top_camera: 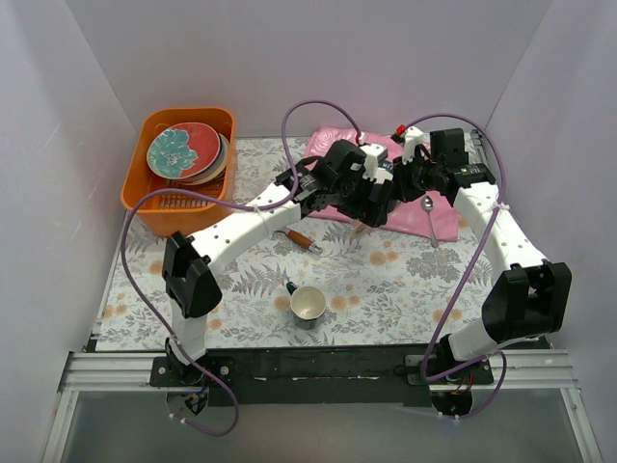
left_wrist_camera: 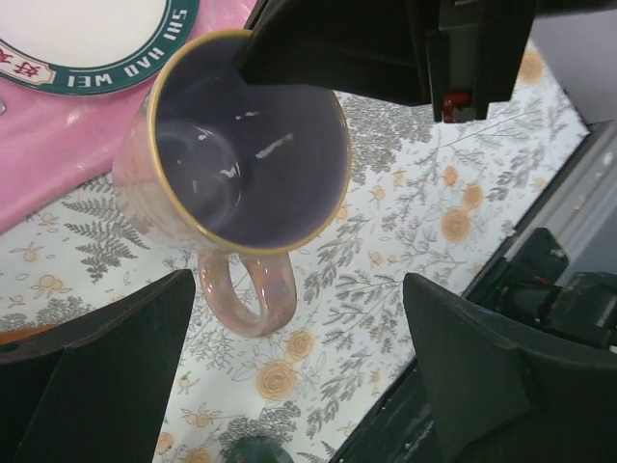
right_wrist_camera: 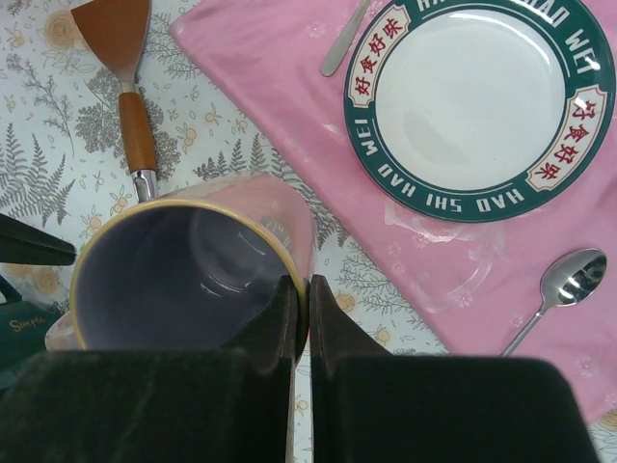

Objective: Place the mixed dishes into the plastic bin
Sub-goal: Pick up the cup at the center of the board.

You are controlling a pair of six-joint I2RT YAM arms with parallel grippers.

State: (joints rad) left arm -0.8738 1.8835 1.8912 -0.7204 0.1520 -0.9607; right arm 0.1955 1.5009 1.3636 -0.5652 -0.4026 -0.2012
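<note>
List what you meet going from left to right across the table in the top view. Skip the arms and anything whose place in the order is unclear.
bin → cream mug → spoon

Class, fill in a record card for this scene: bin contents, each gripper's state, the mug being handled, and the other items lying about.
bin: orange bin, far left, holds stacked plates, red-rimmed teal plate on top
right gripper: shut on the lilac mug at its rim
left gripper: open, mug handle toward it, no contact seen
pink cloth: lettered white plate, spoon
elsewhere: spatula, cream mug
</note>
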